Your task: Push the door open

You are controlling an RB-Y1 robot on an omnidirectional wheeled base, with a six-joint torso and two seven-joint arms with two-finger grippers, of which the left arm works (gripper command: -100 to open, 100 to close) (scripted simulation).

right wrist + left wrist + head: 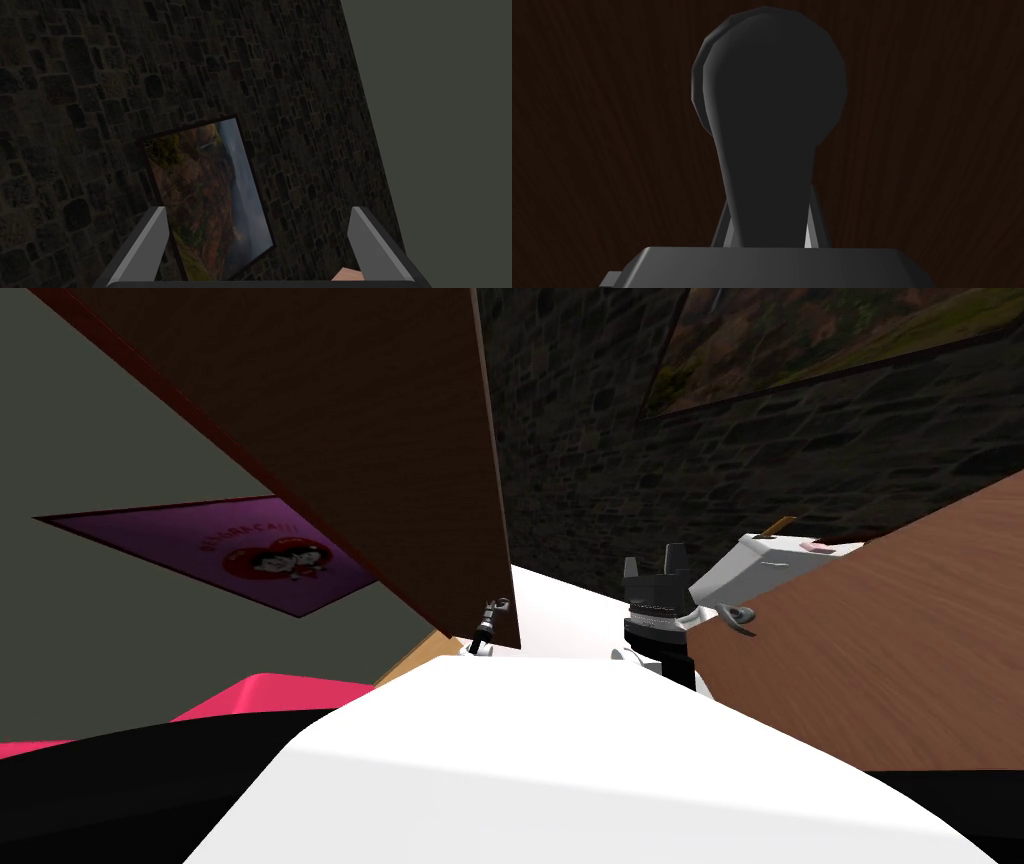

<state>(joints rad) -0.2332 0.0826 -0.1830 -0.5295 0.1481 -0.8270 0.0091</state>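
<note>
Against the dark brown door (937, 125), left gripper (768, 222) clamps the handle (772, 90); right gripper (259, 214) gapes.

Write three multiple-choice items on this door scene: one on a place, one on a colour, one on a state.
1. The left gripper is at: A) the door handle B) a tap C) a drawer knob
2. The door is: A) white B) dark brown C) blue
3. The fingers of the right gripper stand: A) shut B) open C) shut on a cup
Key: 1A, the dark lever stands between its fingers; 2B, brown wood grain shows; 3B, a wide gap parts them.
</note>
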